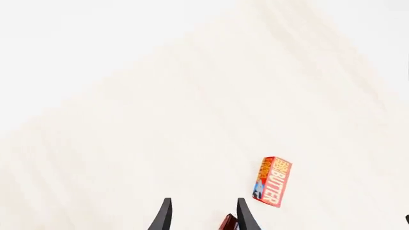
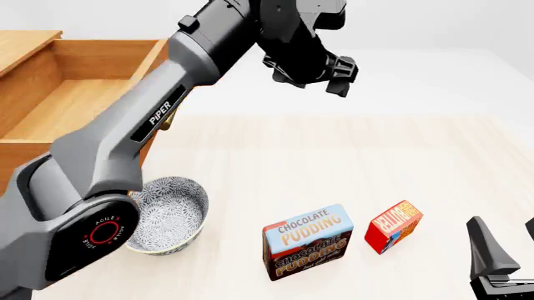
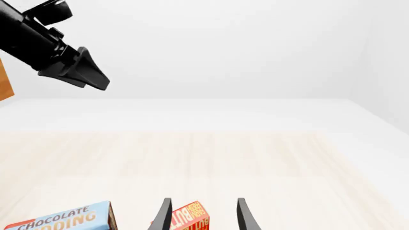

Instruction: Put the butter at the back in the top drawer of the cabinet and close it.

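Since the butter point(image 2: 393, 225) looks light and stiff, the spread, empty right gripper point(image 3: 204, 215) should pinch its narrow sides; left gripper point(image 1: 204, 215) also empty.

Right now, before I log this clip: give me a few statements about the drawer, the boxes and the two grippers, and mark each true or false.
1. The top drawer of the cabinet is pulled open and looks empty. True.
2. The butter is held in the left gripper. False: it lies on the table, and that gripper is open, raised above it with nothing between its fingers.
3. The pudding box stands between the bowl and the butter. True.
4. The right gripper is shut on the butter. False: its fingers are apart, with the butter just ahead of them.
5. The bowl sits inside the drawer. False: it is on the table in front of the cabinet.
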`<state>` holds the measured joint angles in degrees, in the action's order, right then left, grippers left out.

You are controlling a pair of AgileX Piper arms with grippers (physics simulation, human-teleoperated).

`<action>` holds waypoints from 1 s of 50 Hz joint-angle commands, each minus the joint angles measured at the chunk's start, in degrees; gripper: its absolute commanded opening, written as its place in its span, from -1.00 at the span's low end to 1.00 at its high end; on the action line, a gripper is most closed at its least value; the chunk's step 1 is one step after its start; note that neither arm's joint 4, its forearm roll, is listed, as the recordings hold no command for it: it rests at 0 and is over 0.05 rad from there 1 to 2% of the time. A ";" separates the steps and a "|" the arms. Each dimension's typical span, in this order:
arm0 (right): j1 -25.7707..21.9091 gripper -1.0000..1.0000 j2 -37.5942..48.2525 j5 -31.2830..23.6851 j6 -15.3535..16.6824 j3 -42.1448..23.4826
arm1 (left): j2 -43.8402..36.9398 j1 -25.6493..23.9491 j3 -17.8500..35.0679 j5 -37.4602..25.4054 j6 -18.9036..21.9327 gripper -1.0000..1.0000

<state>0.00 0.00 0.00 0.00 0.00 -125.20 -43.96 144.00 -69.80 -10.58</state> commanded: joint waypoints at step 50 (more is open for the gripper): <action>0.00 1.00 0.00 0.00 0.00 0.00 | -20.83 -13.40 6.64 -0.06 -6.65 1.00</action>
<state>0.00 0.00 0.00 0.00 0.00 -143.89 -56.03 149.96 -69.86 -16.34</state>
